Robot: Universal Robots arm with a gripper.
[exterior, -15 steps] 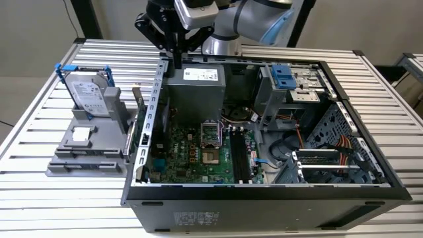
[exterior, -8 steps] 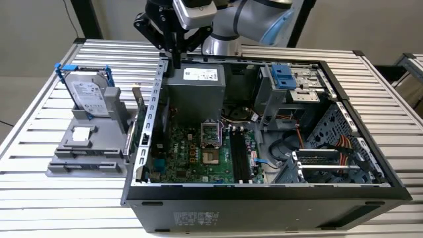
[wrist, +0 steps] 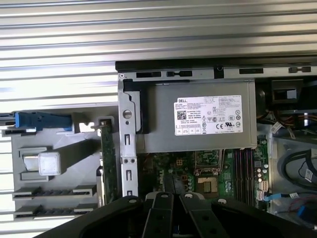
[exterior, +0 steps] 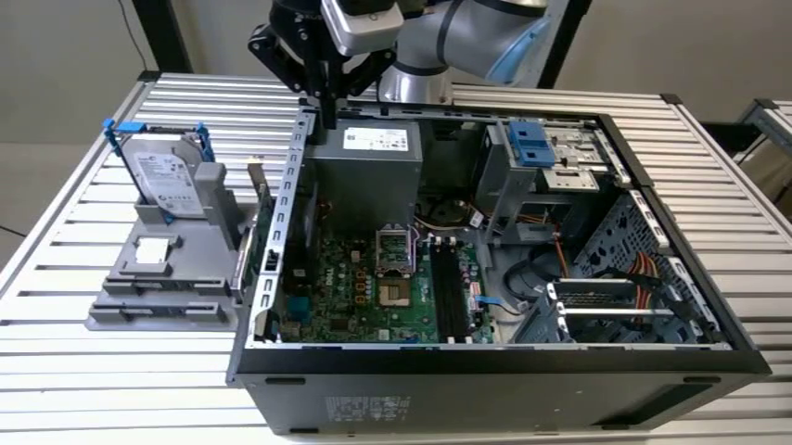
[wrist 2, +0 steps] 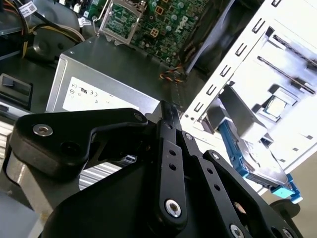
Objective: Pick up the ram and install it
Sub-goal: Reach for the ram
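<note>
Gripper (wrist: 167, 188); slim dark-green ram (wrist: 108, 163) stands edgewise.

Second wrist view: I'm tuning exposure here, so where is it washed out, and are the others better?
Second wrist view: the part holder is washed out, the end effector nearly black; first wrist view: glare bands the slatted table; exterior view: evenly lit.

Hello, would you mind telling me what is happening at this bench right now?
The robot arm's gripper hangs shut and empty over the wall of an open computer case, beside the power supply. The ram stands on edge between the gray holder and the case, not yet picked up.
</note>
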